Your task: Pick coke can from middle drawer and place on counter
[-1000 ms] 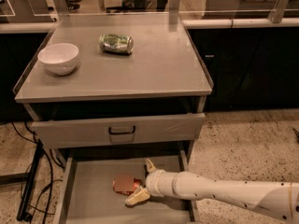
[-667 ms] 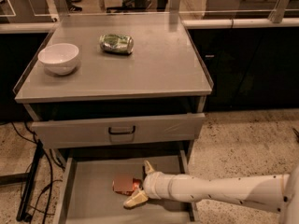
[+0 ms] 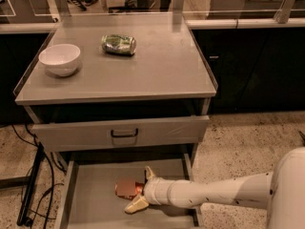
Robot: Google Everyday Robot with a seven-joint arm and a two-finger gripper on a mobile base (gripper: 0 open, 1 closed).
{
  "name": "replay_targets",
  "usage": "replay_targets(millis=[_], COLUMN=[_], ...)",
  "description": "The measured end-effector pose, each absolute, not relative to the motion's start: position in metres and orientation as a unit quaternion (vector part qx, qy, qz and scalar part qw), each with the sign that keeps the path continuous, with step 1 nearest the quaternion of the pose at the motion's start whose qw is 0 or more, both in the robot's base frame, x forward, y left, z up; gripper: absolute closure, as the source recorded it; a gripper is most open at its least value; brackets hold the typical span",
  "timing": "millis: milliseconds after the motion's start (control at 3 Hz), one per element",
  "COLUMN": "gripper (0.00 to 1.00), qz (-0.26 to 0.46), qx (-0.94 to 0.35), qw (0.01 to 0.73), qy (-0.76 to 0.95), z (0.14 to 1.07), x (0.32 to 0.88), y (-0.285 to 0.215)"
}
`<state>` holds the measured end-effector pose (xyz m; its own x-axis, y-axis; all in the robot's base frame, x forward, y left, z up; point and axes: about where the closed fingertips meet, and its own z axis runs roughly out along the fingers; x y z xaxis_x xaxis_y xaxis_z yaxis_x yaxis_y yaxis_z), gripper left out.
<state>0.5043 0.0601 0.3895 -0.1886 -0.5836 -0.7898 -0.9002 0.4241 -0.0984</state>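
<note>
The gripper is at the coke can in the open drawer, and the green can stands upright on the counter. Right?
No: in the camera view the green can lies on its side on the counter. The gripper is at the coke can in the drawer.

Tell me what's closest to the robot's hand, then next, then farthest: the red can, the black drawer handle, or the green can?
From the gripper, down in the open middle drawer:
1. Coke can, right beside it on the drawer floor.
2. Black handle, above, on the upper drawer front.
3. Green can, far back on the counter.
</note>
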Motion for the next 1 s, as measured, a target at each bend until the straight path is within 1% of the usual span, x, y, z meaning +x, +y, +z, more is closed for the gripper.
replay_targets(millis=[333,667,1000], gripper=[0.0,0.17,0.41], qz=[0.203,0.203,0.203], qx=[-0.497,-0.497,-0.497], qw=[0.39,0.39,0.39], qy=[0.748,0.748,0.748], z=[0.3758,0.375,0.375], x=[0.5079,0.5081,0.5081], y=[0.0617,0.0618,0.0618])
